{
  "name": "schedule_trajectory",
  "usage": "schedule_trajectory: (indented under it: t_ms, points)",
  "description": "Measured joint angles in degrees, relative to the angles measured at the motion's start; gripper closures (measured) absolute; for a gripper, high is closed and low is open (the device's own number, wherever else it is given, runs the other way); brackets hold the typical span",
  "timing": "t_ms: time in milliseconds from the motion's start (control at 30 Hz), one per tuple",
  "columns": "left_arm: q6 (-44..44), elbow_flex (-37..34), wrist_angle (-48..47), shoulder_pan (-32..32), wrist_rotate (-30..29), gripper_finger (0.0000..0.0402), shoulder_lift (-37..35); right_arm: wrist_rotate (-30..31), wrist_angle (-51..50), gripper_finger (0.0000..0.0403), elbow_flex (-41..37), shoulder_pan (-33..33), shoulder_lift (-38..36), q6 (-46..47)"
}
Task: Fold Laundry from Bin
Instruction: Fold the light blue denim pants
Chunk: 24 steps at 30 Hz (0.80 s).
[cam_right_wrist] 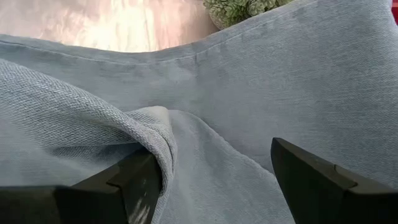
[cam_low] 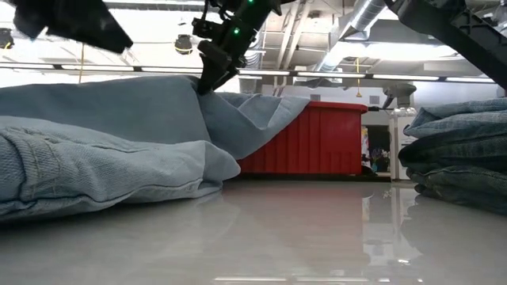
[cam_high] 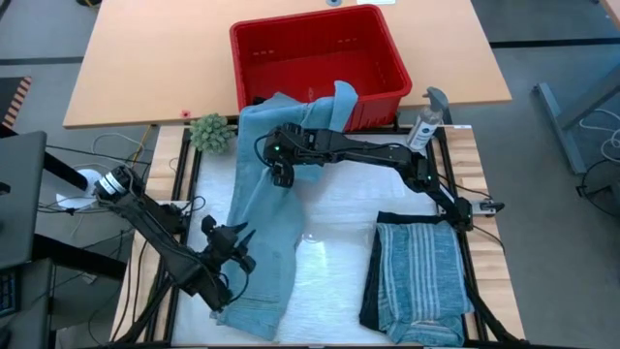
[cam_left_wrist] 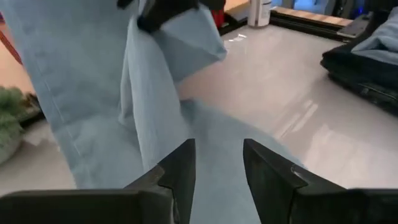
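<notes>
A long light blue denim-like garment runs from the rim of the red bin down the table to its near left corner, its top end draped over the bin's front wall. My right gripper reaches in from the right and stands open over the garment's upper middle, at a raised fold. My left gripper hovers open by the garment's left edge near the front. In the left wrist view the cloth shows through the gap in the left gripper. I cannot tell whether it touches. My right gripper has its jaws wide apart, and one finger lies against a raised fold of the light blue garment. The fingers slant down from the table's right side. In the low view the cloth rises in a peak to the fingertips, and the rest lies slack on the table.
A folded stack, striped blue-grey cloth on dark cloth, lies at the near right. A spray bottle stands beside the bin's right corner and a small green plant at its left. Bare glossy table lies between garment and stack.
</notes>
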Motion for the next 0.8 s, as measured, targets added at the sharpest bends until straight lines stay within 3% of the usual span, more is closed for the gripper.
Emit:
schedule_trajectory:
  t_ms: [167, 267, 433, 533, 800]
  points:
    - [3.5, -6.6, 9.4, 2.1, 2.2, 0.0302, -1.3, 0.0, 0.1, 0.0090, 0.0, 0.0, 0.0, -1.4]
    - [11.2, -11.1, 19.2, 4.3, 4.3, 0.0309, -3.4, -0.6, 0.4, 0.0090, 0.0, 0.0, 0.0, -1.5]
    - [24.5, -18.8, 30.1, 9.5, 11.1, 0.0313, -7.2, -9.7, -0.8, 0.0089, 0.0, -0.4, 0.0, 0.4]
    - [24.7, -22.7, 30.7, 11.9, 13.2, 0.0313, -9.5, -13.3, -3.3, 0.0085, 0.0, -1.1, 0.0, 1.8]
    - [21.6, -30.8, 31.2, 16.0, 15.8, 0.0313, -14.4, -13.4, -9.3, 0.0076, 0.1, -2.4, -1.1, 0.2]
